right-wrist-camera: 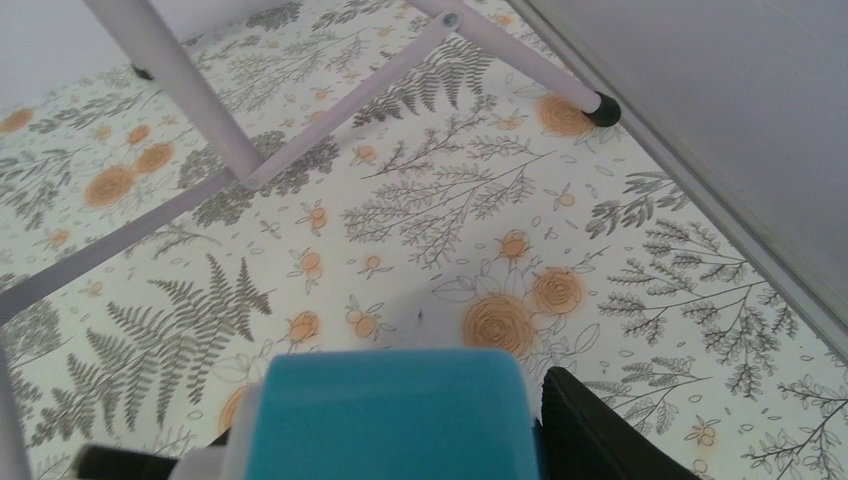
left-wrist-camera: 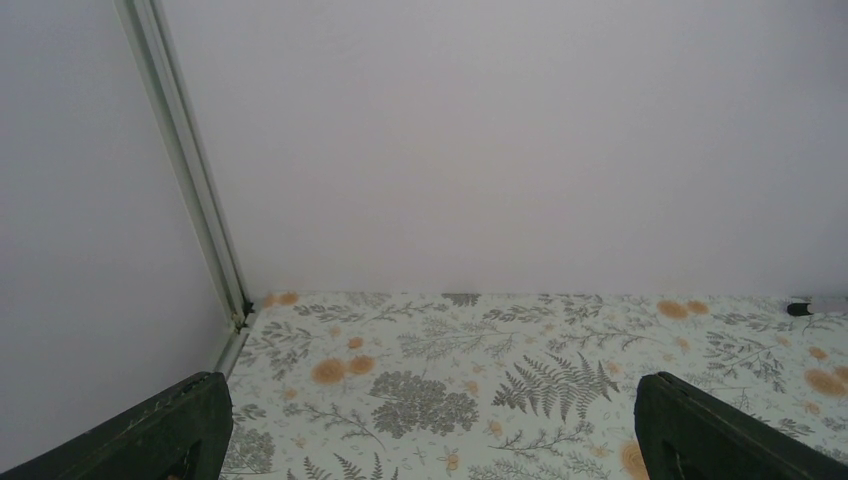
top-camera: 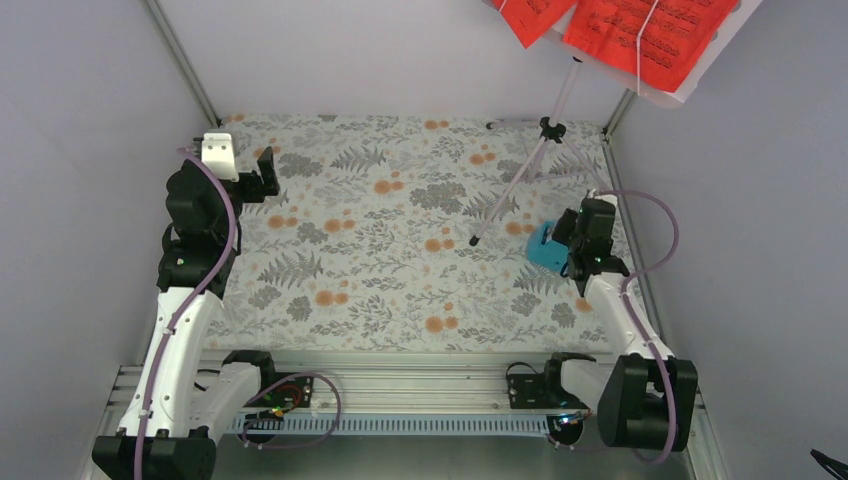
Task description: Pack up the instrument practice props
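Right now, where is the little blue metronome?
Top view: the metronome sits on the table's right side, between the right gripper's jaws, beside the music stand's near leg.

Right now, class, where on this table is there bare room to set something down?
Free: the middle of the table, between the left hand and the nearest leg of the music stand, down to the near edge. Crowded: the far right corner, where its legs, the metronome and the right hand bunch beside the wall.
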Controlling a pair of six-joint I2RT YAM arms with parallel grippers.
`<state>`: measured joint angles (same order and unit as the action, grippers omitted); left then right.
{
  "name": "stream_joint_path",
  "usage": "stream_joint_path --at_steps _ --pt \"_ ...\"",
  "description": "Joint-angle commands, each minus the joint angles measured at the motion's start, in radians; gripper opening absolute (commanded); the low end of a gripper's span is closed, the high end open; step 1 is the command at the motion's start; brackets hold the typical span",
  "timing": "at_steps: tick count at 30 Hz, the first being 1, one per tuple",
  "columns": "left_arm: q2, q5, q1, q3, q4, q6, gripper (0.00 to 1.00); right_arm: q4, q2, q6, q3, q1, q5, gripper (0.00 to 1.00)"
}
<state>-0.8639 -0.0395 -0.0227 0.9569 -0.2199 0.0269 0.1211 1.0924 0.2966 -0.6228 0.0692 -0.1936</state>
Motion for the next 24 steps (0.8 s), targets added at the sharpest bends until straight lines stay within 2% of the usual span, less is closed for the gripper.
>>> stream_joint_path --at_steps 1,10,24 --pt "0.000 0.019 -0.002 -0.007 -0.002 0.004 1.00 -0.021 -0.071 0.020 0.004 -0.057 0.023 0.35" --pt "-0.013 0.038 -0.002 -0.007 -0.002 0.011 1.00 0.069 -0.140 0.066 -0.005 -0.186 0.060 0.35" --pt "-0.022 0.026 -0.002 -0.011 -0.001 0.008 1.00 0.169 -0.177 0.135 -0.020 -0.591 0.023 0.35"
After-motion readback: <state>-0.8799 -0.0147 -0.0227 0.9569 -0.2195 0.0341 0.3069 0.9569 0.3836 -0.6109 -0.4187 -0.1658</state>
